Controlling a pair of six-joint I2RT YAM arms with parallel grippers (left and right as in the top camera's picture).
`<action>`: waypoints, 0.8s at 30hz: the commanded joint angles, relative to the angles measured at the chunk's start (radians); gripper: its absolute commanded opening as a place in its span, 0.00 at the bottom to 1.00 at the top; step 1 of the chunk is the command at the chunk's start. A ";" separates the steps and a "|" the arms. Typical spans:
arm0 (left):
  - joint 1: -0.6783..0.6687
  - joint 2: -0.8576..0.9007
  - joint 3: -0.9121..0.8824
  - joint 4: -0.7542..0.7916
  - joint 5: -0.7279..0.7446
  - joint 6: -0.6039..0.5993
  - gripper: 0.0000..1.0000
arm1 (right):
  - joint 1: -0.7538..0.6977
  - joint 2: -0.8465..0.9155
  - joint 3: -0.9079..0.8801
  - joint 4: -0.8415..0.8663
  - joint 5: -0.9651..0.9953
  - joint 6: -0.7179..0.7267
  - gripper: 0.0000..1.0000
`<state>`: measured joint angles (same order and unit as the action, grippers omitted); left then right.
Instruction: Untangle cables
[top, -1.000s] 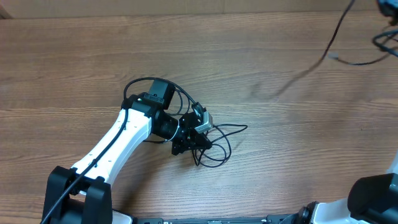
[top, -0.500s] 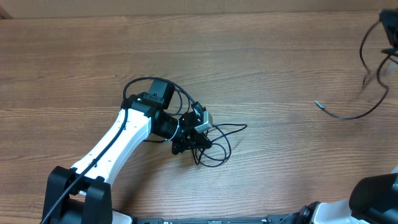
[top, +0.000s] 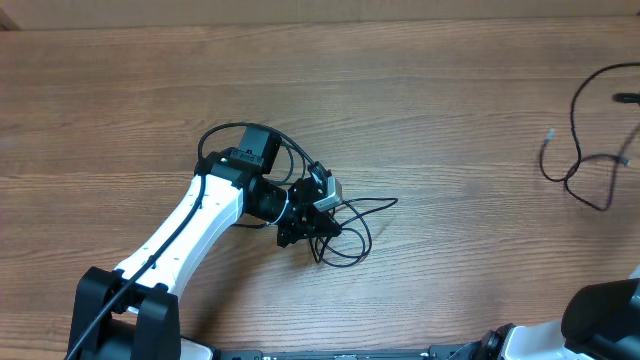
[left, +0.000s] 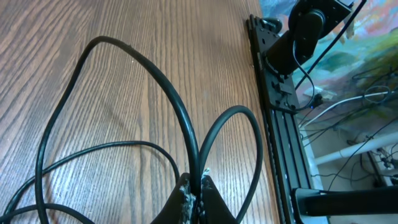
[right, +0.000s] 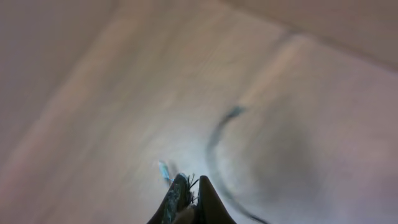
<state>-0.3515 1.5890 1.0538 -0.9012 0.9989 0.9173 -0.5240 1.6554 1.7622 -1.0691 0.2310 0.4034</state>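
From the left hand (left: 194, 196), pinched cables (left: 184, 118) loop rightward.

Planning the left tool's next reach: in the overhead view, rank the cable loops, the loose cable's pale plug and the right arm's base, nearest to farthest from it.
1. cable loops: at the left tool, pinched in it.
2. right arm's base: bottom edge, right of centre.
3. pale plug: far right, upper part.
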 joint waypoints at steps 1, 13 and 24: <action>0.006 0.008 0.009 0.002 0.023 -0.036 0.04 | -0.014 -0.005 0.024 -0.005 0.244 -0.012 0.04; 0.006 0.008 0.009 0.010 0.078 -0.088 0.04 | -0.146 0.076 0.023 -0.011 0.245 -0.070 0.04; 0.006 0.008 0.009 0.043 0.148 -0.095 0.04 | -0.179 0.224 0.021 -0.024 0.187 -0.076 0.05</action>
<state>-0.3515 1.5890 1.0538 -0.8631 1.1004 0.8368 -0.6960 1.8774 1.7626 -1.0954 0.4210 0.3359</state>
